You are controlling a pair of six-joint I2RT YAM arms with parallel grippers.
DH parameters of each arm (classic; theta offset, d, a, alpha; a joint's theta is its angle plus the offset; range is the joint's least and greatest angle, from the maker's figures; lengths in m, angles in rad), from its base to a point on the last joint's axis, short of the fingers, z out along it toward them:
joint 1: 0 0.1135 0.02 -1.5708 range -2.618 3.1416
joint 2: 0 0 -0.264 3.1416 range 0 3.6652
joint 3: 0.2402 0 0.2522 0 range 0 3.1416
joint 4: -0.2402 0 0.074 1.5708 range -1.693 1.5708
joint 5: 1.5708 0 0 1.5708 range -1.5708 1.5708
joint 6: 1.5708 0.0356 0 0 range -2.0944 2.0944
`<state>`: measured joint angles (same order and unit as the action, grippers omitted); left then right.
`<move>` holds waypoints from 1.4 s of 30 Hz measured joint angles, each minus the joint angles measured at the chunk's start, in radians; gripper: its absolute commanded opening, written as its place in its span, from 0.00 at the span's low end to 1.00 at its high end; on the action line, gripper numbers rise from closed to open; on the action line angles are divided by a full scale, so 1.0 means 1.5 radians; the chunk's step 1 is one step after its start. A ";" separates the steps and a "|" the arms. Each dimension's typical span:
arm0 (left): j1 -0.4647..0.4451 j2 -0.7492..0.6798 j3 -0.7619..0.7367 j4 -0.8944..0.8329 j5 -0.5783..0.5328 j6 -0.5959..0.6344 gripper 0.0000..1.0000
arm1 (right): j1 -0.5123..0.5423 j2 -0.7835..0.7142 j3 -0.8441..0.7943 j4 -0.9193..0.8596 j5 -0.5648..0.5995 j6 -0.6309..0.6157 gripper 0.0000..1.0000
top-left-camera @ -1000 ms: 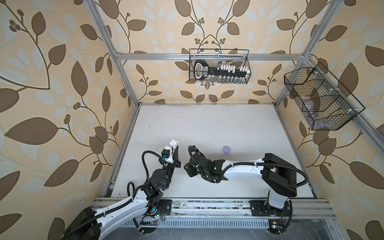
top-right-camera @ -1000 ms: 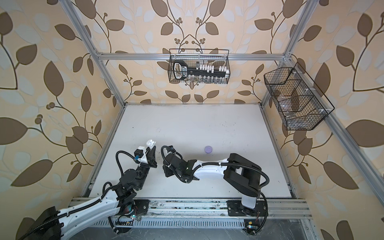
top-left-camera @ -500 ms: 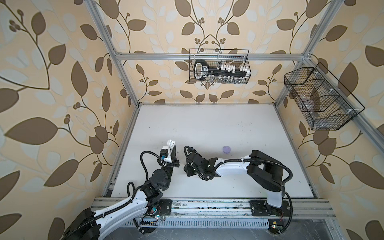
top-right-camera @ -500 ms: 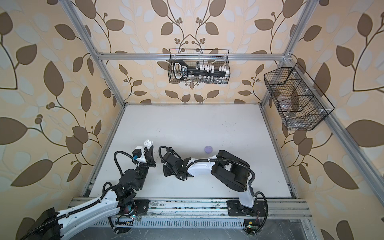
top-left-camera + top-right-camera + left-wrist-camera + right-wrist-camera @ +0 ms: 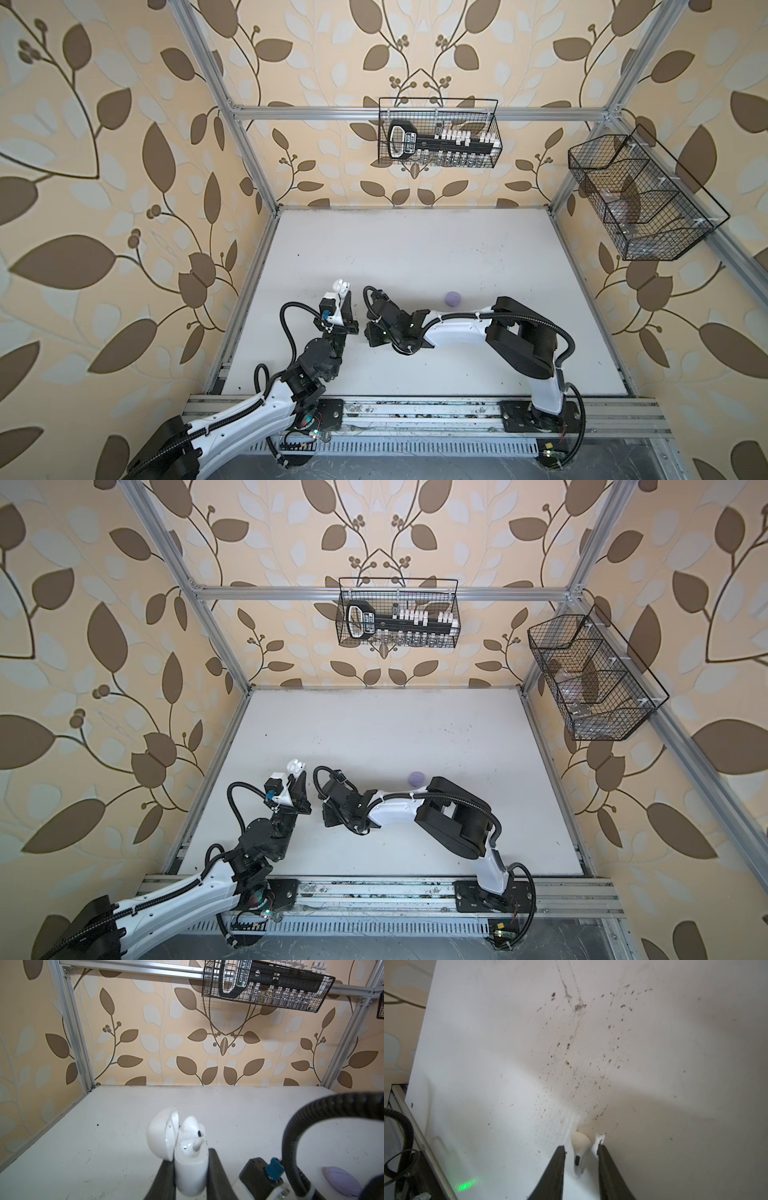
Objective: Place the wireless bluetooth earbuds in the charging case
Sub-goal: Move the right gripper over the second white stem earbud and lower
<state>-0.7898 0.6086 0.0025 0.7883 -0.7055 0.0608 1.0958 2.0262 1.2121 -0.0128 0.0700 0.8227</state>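
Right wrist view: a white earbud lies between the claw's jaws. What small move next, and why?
Probably close the right claw on the white earbud: it lies on the table between open jaws, ungripped, while the left claw holds the open white case ready.

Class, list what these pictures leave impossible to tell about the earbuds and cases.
White piece beside the table earbud: right wrist view, a finger covers most.
White charging case: sockets hidden by the seated earbud, left wrist view.
Lavender case: too small in both top views, blurred in left wrist view.
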 measured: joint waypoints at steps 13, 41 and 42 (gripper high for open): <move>0.000 0.000 0.000 0.000 -0.004 -0.006 0.00 | 0.003 0.026 0.050 -0.037 0.004 -0.020 0.27; 0.000 0.000 0.000 -0.002 -0.007 -0.008 0.00 | 0.020 0.047 0.095 -0.099 0.065 -0.075 0.13; 0.000 0.000 0.000 -0.002 -0.007 -0.008 0.00 | 0.020 0.047 0.095 -0.099 0.068 -0.075 0.13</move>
<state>-0.7898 0.6090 0.0025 0.7849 -0.7158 0.0490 1.1252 2.0960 1.3540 -0.1616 0.1726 0.7097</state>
